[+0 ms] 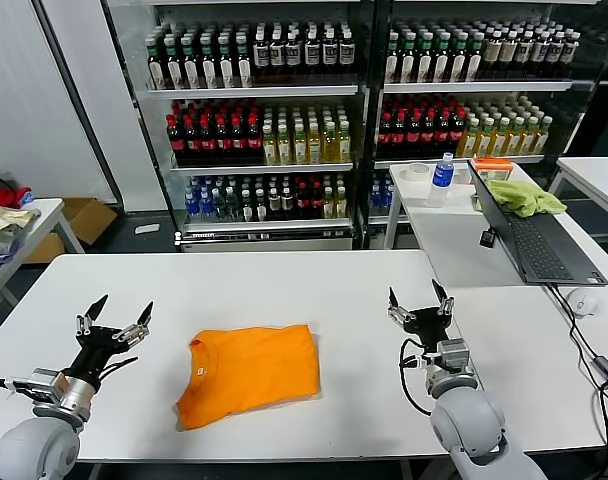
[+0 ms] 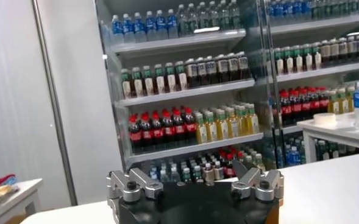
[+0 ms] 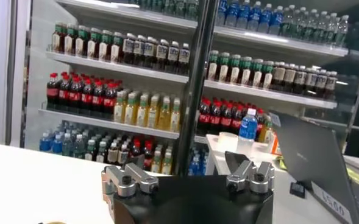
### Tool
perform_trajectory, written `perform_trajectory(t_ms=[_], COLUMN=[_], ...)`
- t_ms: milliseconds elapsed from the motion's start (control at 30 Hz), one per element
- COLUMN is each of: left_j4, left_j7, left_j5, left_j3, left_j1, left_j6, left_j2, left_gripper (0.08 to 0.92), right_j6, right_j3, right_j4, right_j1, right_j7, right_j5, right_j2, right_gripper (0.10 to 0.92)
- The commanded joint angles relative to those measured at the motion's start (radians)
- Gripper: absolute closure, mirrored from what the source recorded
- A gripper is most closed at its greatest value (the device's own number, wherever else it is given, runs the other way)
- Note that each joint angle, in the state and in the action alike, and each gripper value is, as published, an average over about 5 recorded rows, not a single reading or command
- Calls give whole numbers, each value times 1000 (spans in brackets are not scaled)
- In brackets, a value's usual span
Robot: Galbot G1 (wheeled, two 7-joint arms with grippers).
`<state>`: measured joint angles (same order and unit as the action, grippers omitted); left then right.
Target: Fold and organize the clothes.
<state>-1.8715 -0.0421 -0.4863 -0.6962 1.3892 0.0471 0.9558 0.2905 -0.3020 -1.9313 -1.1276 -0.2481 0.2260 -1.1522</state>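
The bright orange T-shirt point(image 1: 249, 372) lies folded into a rough rectangle on the white table point(image 1: 314, 285), near its front middle. My left gripper point(image 1: 117, 314) is open and empty, held up to the left of the shirt with its fingers pointing away from me. My right gripper point(image 1: 418, 296) is open and empty, held up to the right of the shirt. Neither touches the shirt. Both wrist views look out at the drink shelves and do not show the shirt; the left gripper point(image 2: 194, 173) and the right gripper point(image 3: 189, 165) show with their jaws spread.
Drink shelves point(image 1: 284, 120) stand behind the table. A second table at the right back holds a laptop point(image 1: 529, 235), a water bottle point(image 1: 441, 178) and a yellow-green cloth point(image 1: 524, 196). A side table at the far left holds red and cream fabrics point(image 1: 6, 210).
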Motion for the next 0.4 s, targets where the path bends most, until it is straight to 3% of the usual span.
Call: perform_trajectory(t_ms=[33,400], left_j4=[19,62], left_j7=[5,-8], left_j5=[54,44], left_j3=[13,4], left_j1=[-11,-39], left_j6=[-31,-28], left_j2=[10,1], left_gripper=[177,177], right_j6=[-23,-28], right_j3=[-6,-16], right_j4=[15,24], right_j1=[2,-17], right_j7=[11,21], right_j5=[-46,-56], right_j2=[-8,-3], right_gripper=[203,203])
